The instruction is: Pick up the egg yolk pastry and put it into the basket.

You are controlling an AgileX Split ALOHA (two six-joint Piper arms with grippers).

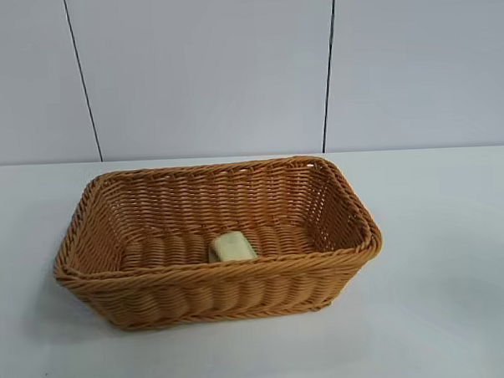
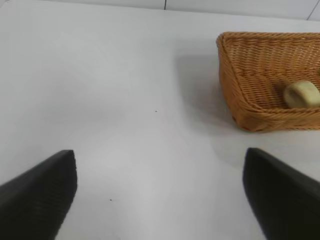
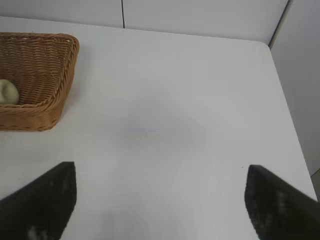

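The white table [image 1: 456,255] carries a large woven basket [image 1: 156,298] near its middle, in front of a pale panelled wall [image 1: 205,65]. The left gripper [image 2: 160,192] hangs over bare table beside the basket, jaws spread wide and empty. The right gripper [image 3: 160,195] does likewise on the other side. The small pastry [image 1: 233,247] lies on the basket floor against the near wall

A: Basket [image 2: 260,95] runs off the left wrist view's edge, pastry [image 2: 302,94] barely fits.
B: Right wrist view clips the pastry [image 3: 8,92] too; both arms are out of the exterior view.
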